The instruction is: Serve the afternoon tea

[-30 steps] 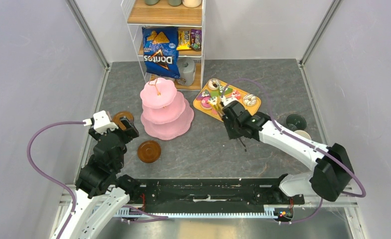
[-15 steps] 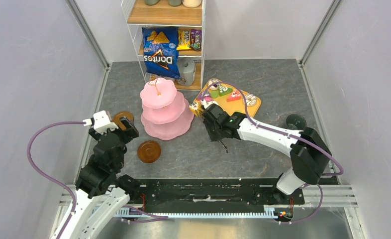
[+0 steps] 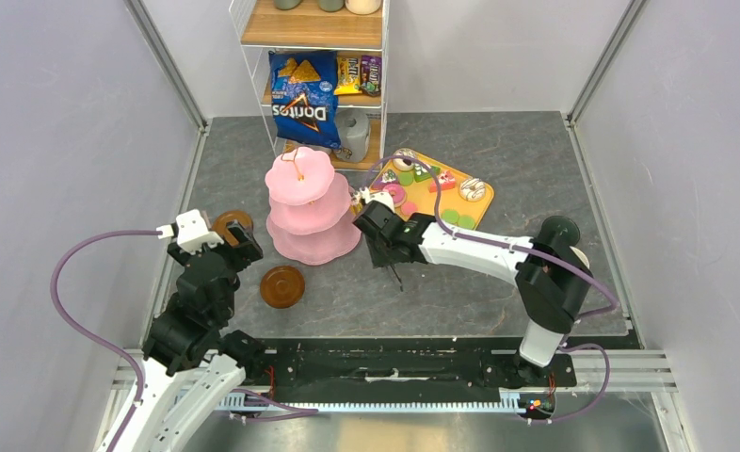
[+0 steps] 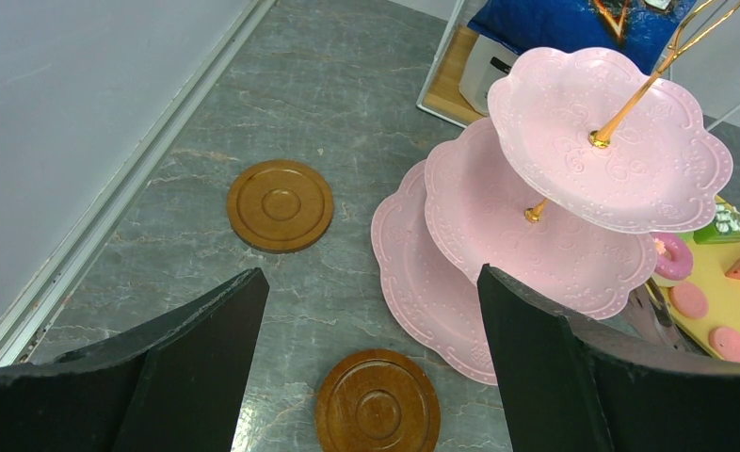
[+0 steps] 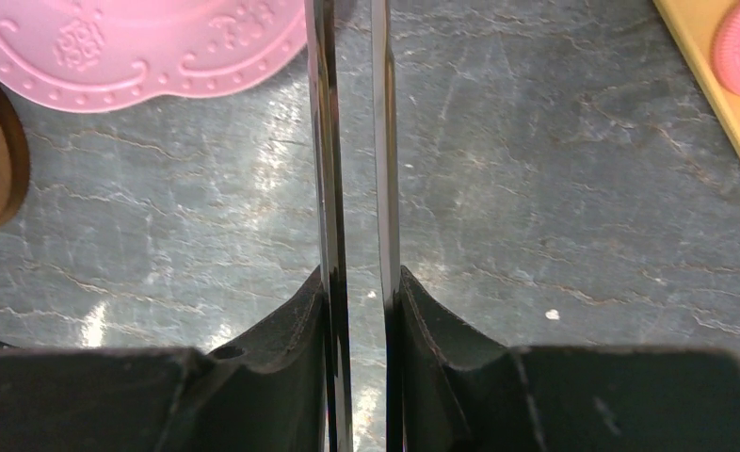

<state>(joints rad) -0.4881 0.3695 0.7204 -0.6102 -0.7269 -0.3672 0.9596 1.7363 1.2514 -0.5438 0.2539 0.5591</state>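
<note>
Your overhead view is bright and evenly lit from above, with nothing blown out. The pink stand [image 3: 312, 202] throws only a short, soft shadow on the grey counter [image 3: 394, 311], and the picture looks sharp from edge to edge.

On the left wrist camera, the fingers of the left hand [image 4: 368, 276] show as near-black slabs with little detail (they sit close to the lens). The stand's tiers are crisp and its gold rod glints.

On the right wrist camera you get white glare patches on the counter and bright streaks down the metal tongs [image 5: 327, 141]. The right hand [image 5: 360, 275] is dark and slightly soft at the bottom.
</note>
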